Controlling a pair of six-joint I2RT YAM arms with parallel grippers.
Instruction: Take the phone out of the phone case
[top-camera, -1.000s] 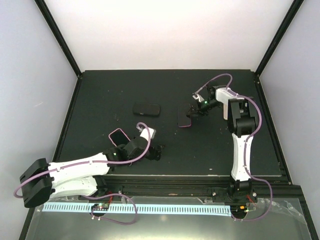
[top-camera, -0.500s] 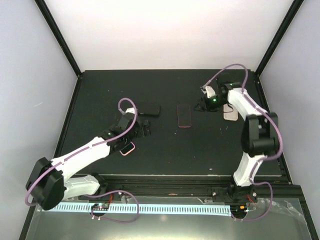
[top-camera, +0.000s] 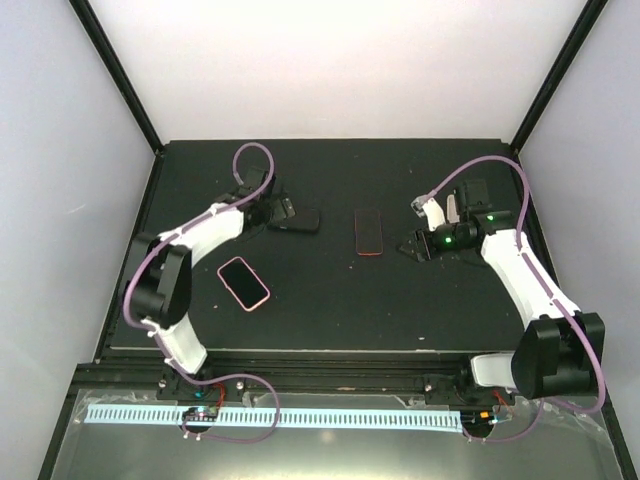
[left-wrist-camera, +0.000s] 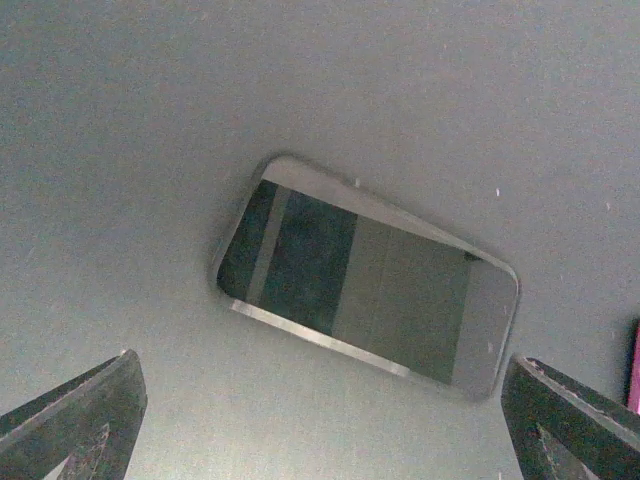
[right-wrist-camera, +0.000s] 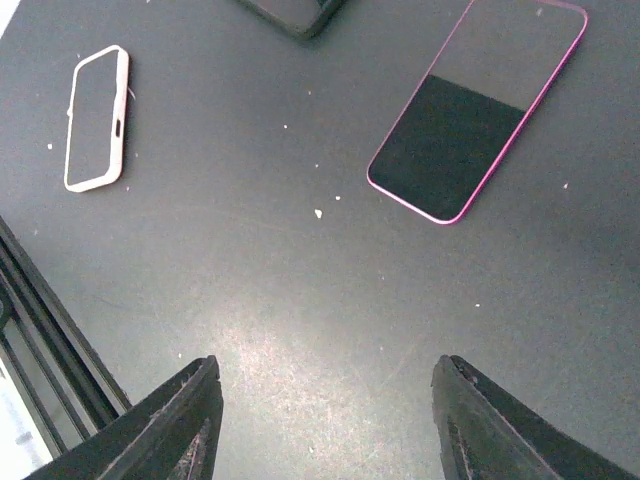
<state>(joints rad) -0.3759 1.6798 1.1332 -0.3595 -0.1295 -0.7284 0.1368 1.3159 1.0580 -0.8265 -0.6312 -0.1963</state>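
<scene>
A dark phone (left-wrist-camera: 365, 300) with a reflective screen lies flat at the far left (top-camera: 294, 219); I cannot tell if its dark rim is a case. My left gripper (top-camera: 283, 212) hovers just over it, open wide, with its fingertips (left-wrist-camera: 75, 420) at the bottom corners of the left wrist view. A pink-edged phone (top-camera: 369, 231) lies screen up mid-table (right-wrist-camera: 478, 110). A phone in a pale pink case (top-camera: 244, 283) lies screen up near the front left (right-wrist-camera: 97, 118). My right gripper (top-camera: 414, 245) is right of the pink-edged phone, open (right-wrist-camera: 330, 420) over bare table.
The black table mat (top-camera: 350, 310) carries small white specks (right-wrist-camera: 318, 212). Its raised black frame runs along the near edge (right-wrist-camera: 50, 330) and the sides. White walls close in the back and both sides. A purple cable (top-camera: 250, 160) loops over each arm.
My left arm has swung from the front of the table up to the dark phone, leaving the pink case behind. My right gripper has pulled back right from the pink-edged phone.
</scene>
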